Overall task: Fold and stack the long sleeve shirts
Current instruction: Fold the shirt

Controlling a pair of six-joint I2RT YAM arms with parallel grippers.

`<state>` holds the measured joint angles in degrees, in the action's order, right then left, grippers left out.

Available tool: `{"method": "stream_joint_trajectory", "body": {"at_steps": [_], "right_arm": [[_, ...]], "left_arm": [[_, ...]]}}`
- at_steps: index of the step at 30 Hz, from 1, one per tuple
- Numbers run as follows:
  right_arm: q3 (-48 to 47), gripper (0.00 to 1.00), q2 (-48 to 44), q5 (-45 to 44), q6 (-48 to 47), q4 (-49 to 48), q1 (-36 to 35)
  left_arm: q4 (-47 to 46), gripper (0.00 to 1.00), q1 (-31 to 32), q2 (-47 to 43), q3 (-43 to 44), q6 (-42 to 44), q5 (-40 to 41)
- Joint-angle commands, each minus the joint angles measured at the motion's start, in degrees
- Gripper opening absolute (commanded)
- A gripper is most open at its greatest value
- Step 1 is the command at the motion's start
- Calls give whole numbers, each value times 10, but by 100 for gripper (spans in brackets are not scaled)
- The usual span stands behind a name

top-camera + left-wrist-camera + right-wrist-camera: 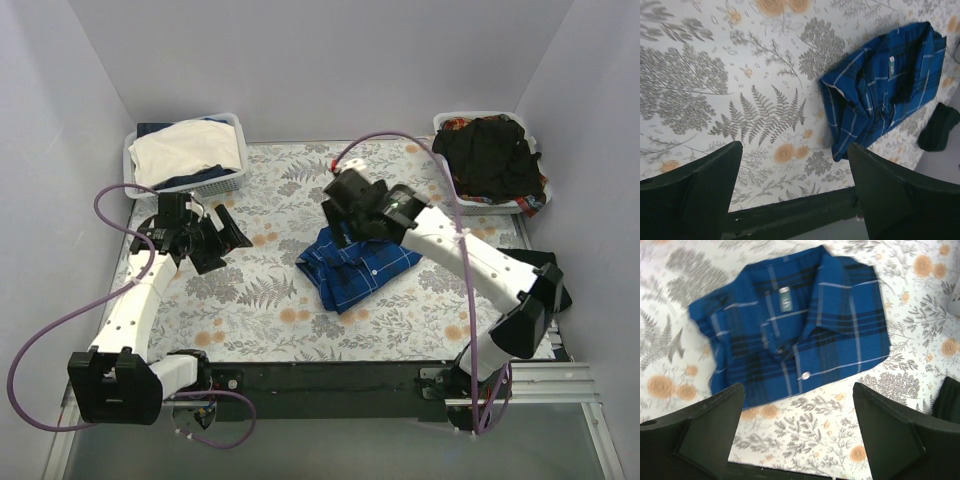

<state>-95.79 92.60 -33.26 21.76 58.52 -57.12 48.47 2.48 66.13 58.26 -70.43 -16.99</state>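
The blue plaid shirt lies crumpled in a loose bundle near the middle of the desk, collar up, its small white label showing and one white button on the placket. Right above its far edge are the right fingers, spread wide and gripping nothing; from the wrist view the shirt fills the gap between them. Over to the left, well apart from the shirt, the left fingers are released too, empty, pointed across the flowered desk cover with the blue bundle off to their right. The black shirt is heaped, unfolded, in the white basket at the far right corner. At the far left corner, a second white basket holds a cream cloth on top of something dark.
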Motion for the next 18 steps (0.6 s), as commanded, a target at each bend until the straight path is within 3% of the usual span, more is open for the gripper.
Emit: {"method": "stream_joint_trajectory", "body": {"at_steps": [1,4,8,14,18], "right_arm": [[49,94,-62,127,-36,-100,99],[68,87,-55,146,-43,-99,142],[123,63,-51,211,-30,-124,206],[196,59,-49,246,-35,-175,284],[215,58,-41,265,-32,-196,340]], "left_arm": [[-70,86,9,-41,-53,-40,-103],[-92,84,31,-43,-71,-67,-110],[-122,83,105,-29,-93,-109,-89],[-204,82,230,19,-112,-180,-45],[-244,82,284,78,-84,-171,-10]]}}
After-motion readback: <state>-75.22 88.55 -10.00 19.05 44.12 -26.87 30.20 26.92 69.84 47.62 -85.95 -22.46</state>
